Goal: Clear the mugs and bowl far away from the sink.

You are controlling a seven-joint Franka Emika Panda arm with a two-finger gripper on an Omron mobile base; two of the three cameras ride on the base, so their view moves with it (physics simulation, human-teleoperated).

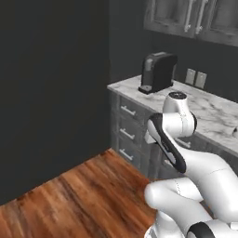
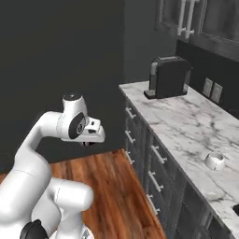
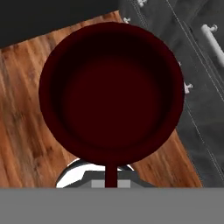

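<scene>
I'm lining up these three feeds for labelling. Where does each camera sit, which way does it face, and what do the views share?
Left base view: behind the arm's left, facing the marble counter and coffee machine; arm at lower right.
Right base view: behind the arm's right, facing the same counter, a mug on it; arm at lower left, tool over the wood floor.
Hand view: on the hand, looking down at the bowl above floor and drawers.
Shared: counter, coffee machine, drawers, floor.

Glossy white rounded arm (image 1: 204, 172), dark joint bands, black end cap
</scene>
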